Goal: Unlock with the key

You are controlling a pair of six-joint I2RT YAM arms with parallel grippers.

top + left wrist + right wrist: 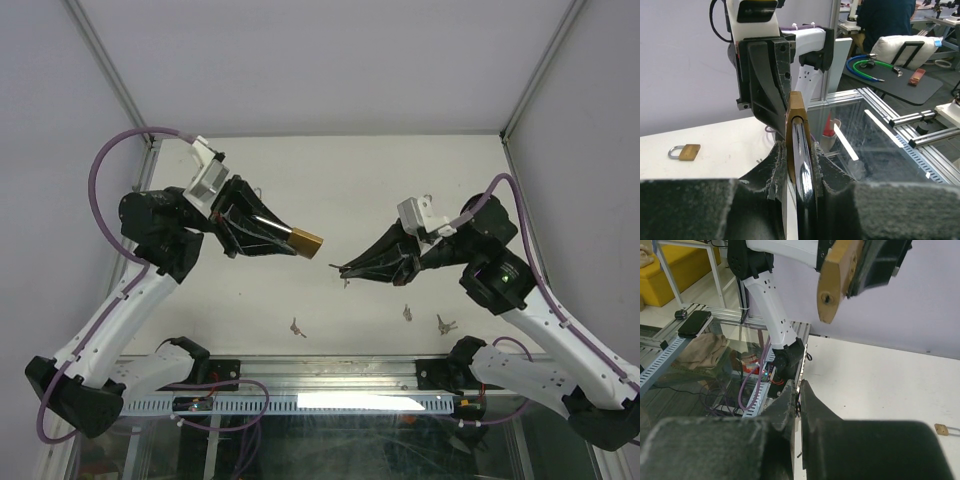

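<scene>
Padlock (307, 241) clamped in left jaws; right jaws closed, contents unclear.

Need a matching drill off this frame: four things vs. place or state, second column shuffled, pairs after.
Things:
1. brass padlock with chrome shackle
2. spare brass padlock with grey shackle
3. loose metal keys
4. right gripper

Place or state:
A. scattered by the near edge of the white table
B. shut, tips aimed at the raised lock
C. clamped in the left gripper, off the table
D. lying flat on the table, seen in the left wrist view

Pairs: 1-C, 2-D, 3-A, 4-B
</scene>
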